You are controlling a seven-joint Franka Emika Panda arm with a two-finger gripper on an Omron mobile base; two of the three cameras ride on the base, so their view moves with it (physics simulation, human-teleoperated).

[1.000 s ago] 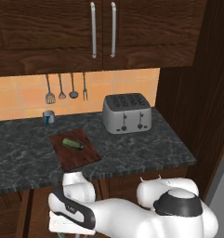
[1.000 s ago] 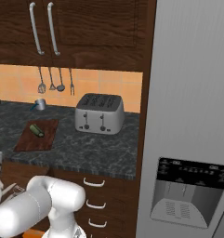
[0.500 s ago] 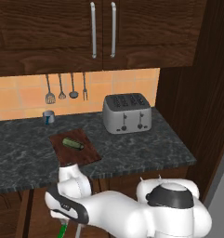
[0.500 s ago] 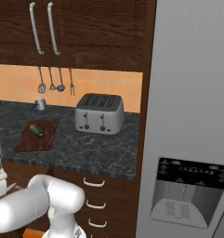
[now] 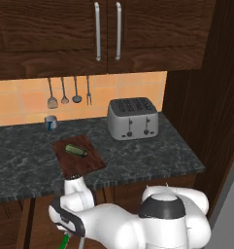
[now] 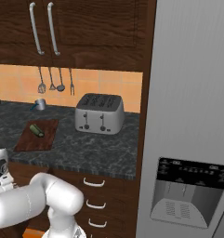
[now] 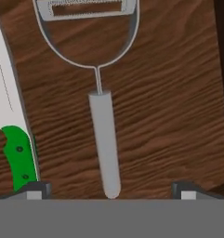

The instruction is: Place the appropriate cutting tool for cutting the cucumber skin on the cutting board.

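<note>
Hand view, left to right: green-handled white-bladed knife [image 7: 18,155] at nine o'clock, slim grey-silver peeler [image 7: 102,116] centred on brown wood. Pincer [image 7: 108,188] has dropped below the counter [image 5: 138,155], spread astride the handle; grasp comes next.

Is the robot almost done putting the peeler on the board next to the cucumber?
Not yet. The cucumber already lies on the cutting board up on the counter. The peeler still lies on a brown wooden surface beside the green-handled knife. The gripper is open, with the peeler's handle between its fingertips, so it looks about to grab. Left to do: close, lift the peeler and set it on the board.
</note>
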